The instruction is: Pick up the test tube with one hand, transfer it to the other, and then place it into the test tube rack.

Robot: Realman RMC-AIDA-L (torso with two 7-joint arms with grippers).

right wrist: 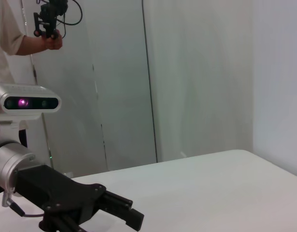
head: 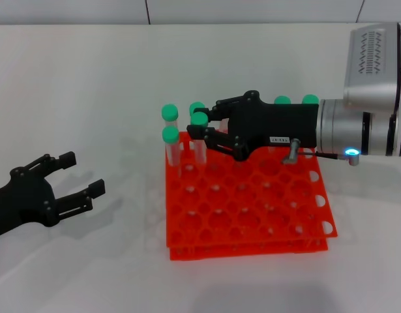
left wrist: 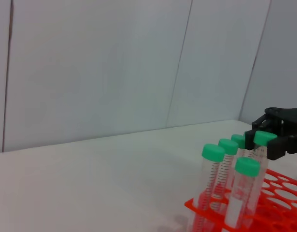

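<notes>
The orange-red test tube rack lies at the centre right of the table. My right gripper, on the silver-white arm, reaches over the rack's far left corner. Its fingers close on a green-capped test tube that stands upright in the rack. The left wrist view shows that gripper around the tube's cap, with the rack below. My left gripper, all black, is open and empty, low over the table left of the rack.
Other green-capped tubes stand in the rack: two at the left corner, one behind the held tube, and two behind the right wrist. A person stands beyond the table in the right wrist view.
</notes>
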